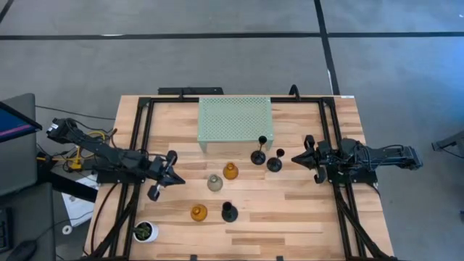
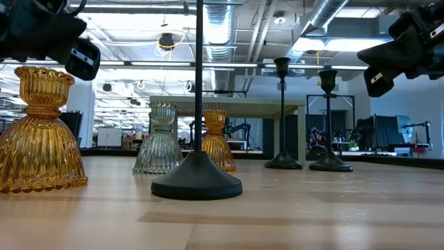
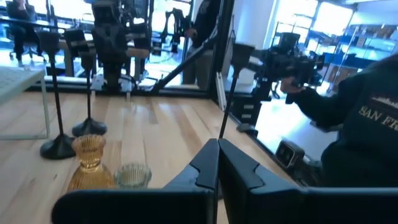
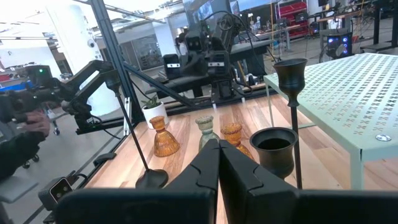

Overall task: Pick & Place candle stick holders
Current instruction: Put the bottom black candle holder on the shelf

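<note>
Six candle stick holders stand on the wooden table. Two black ones (image 1: 258,156) (image 1: 274,163) stand by the green stand, and a third black one (image 1: 229,212) stands nearer the front. One amber holder (image 1: 230,171) is mid-table, the other (image 1: 199,212) is near the front, and the pale grey one (image 1: 214,183) stands between them. My left gripper (image 1: 174,176) hovers shut and empty left of the grey holder. My right gripper (image 1: 297,159) hovers shut and empty right of the two black holders. In the right wrist view a black holder's cup (image 4: 277,149) is close ahead.
A pale green perforated stand (image 1: 235,119) stands at the table's far middle. A white pot with a green plant (image 1: 145,232) sits at the near left corner. A person in a dark sleeve (image 3: 367,118) stands beyond the table's edge, holding a device.
</note>
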`<move>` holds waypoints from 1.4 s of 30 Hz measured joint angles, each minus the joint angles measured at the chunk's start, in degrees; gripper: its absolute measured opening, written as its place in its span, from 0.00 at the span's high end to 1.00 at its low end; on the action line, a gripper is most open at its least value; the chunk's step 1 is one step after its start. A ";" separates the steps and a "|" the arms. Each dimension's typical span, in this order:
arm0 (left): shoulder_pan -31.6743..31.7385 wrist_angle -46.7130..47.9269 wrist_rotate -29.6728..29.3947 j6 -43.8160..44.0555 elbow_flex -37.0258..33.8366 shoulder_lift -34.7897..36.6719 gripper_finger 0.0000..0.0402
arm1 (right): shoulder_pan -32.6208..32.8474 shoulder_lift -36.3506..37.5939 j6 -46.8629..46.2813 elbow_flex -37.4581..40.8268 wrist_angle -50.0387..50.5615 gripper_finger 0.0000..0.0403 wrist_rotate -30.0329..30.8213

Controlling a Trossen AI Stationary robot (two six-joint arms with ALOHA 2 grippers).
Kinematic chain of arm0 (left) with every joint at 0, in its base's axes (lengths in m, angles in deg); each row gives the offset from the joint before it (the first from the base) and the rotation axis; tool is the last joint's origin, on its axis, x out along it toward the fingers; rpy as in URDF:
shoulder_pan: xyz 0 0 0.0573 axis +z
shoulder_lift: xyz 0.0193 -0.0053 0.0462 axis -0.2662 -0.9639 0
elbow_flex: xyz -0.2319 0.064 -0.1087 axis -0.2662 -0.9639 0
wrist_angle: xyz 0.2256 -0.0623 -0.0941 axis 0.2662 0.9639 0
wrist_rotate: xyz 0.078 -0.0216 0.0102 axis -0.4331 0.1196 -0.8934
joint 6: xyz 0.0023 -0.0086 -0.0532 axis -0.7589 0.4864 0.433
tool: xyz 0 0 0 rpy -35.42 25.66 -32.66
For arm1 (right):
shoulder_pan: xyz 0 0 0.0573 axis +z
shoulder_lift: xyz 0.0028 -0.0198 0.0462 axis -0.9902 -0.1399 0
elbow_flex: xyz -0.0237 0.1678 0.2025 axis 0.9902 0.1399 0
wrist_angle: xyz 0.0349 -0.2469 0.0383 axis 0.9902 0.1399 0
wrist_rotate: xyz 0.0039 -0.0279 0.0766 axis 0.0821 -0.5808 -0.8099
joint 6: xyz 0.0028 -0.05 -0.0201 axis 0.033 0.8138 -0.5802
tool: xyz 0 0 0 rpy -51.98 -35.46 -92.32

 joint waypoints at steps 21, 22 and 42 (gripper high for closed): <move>0.00 -1.74 -0.02 0.11 0.00 0.02 0.98 | 0.00 0.01 -0.01 0.00 -0.12 1.00 0.00; 0.00 -1.95 0.00 0.30 -0.01 0.00 0.98 | 0.05 0.01 -0.02 0.00 -0.21 1.00 0.00; -2.13 -5.69 -4.33 -2.36 10.89 -21.35 0.98 | 5.92 -0.05 -6.00 -0.79 -2.52 1.00 1.27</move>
